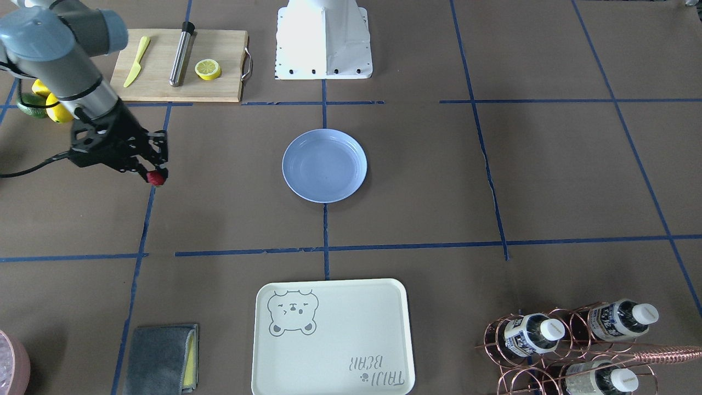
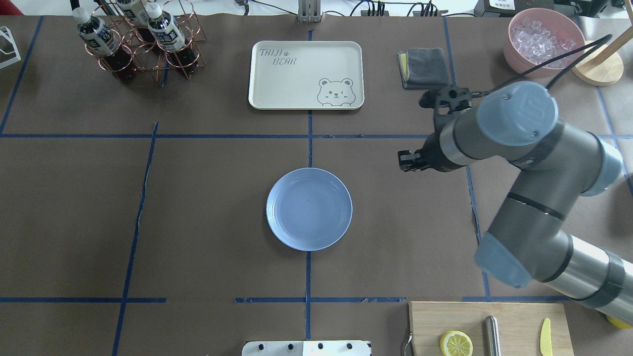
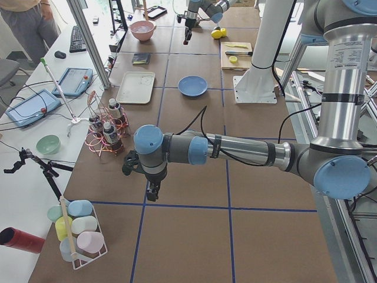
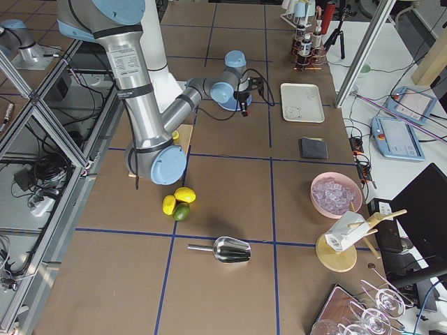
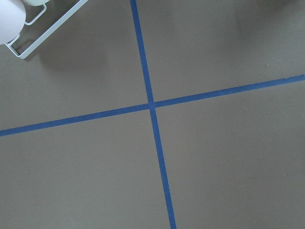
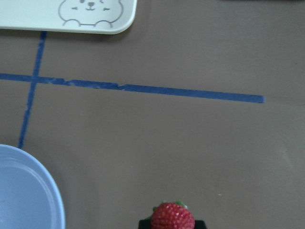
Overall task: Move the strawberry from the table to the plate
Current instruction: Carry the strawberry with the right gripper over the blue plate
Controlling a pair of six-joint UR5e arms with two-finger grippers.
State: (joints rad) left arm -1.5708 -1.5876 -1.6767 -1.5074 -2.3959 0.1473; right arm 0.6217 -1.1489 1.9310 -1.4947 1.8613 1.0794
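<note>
My right gripper (image 1: 157,174) is shut on the small red strawberry (image 1: 156,177). In the right wrist view the strawberry (image 6: 172,215) sits between the jaws at the bottom edge, with brown table (image 6: 190,143) below it. The empty blue-grey plate (image 1: 324,165) lies at the table's middle, well apart from the berry; its rim (image 6: 57,200) shows at the wrist view's lower left. From overhead, the right gripper (image 2: 404,161) hangs to the right of the plate (image 2: 309,208) and hides the berry. The left gripper (image 3: 152,193) shows only in the exterior left view, so I cannot tell whether it is open or shut.
A wooden cutting board (image 1: 219,66) carries a lemon half (image 1: 208,69), a yellow knife and a steel rod. Lemons and an avocado (image 4: 180,204) lie near the right arm's base. A cream bear tray (image 1: 331,336), a grey cloth (image 1: 160,359), a bottle rack (image 1: 576,340) and an ice bowl (image 2: 546,39) line the far side.
</note>
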